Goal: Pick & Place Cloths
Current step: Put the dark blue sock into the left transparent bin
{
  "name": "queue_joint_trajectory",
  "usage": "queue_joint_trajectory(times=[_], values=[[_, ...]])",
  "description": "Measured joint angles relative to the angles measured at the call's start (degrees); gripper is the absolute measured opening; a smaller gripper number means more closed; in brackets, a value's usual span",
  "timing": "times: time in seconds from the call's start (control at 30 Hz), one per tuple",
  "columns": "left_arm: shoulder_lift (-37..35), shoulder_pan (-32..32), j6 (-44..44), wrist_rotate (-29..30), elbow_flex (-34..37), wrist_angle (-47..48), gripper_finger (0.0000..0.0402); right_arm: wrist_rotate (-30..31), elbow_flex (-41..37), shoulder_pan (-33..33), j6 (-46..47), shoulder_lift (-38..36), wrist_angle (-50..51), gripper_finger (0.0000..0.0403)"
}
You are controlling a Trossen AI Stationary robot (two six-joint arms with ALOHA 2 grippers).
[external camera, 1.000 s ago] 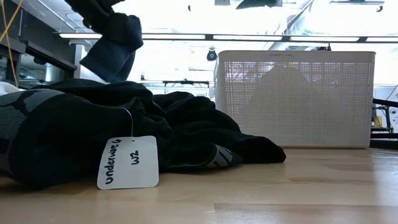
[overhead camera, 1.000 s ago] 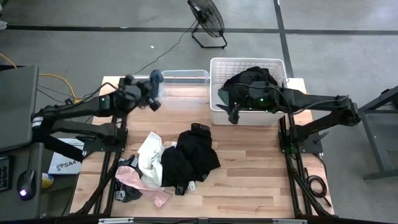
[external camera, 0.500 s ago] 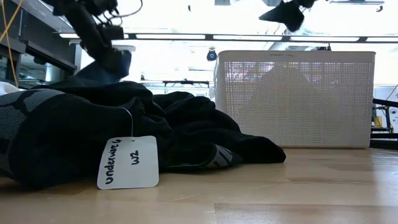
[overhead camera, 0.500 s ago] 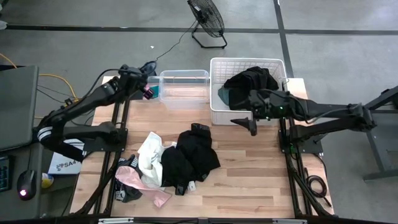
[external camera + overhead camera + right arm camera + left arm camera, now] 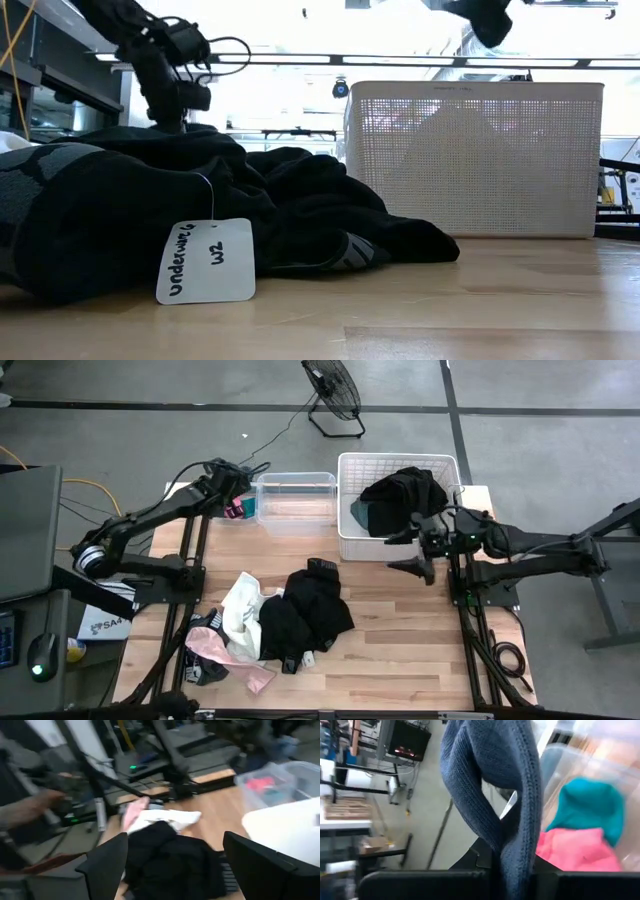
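The left claw (image 5: pixel 236 506) grips a navy cloth (image 5: pixel 505 795) beside a clear bin (image 5: pixel 295 485), while the right claw (image 5: pixel 412 555) hangs wide by the white basket (image 5: pixel 345 510); other cloths (image 5: pixel 300 610) lie heaped on the worktop (image 5: pixel 400 650).

1 basket (image 5: pixel 346 510), 2 bins (image 5: pixel 295 481), 2 arms.

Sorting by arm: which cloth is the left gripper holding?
The navy knit cloth, pinched in the shut left gripper beside a clear bin; the teal cloth and pink cloth lie loose inside it.
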State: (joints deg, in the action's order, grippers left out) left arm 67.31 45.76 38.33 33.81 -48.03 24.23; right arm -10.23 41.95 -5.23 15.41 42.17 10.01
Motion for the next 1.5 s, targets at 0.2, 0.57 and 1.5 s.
queue_joint_trajectory(times=[0.2,0.57,1.5], values=[[4.8,0.0,6.9,3.7,0.0,-3.1,0.0004,-1.8,0.0,0.2,-0.1,-4.6,0.0,0.0318],[8.1,0.0,4.8,2.8,0.0,-4.0,0.0004,13.8,-13.8,11.2,3.5,-5.7,-18.5,0.0318],[11.4,0.0,3.0,-0.2,0.0,-6.0,0.0004,18.9,-38.7,15.7,5.8,-26.2,-25.4,0.0318]])
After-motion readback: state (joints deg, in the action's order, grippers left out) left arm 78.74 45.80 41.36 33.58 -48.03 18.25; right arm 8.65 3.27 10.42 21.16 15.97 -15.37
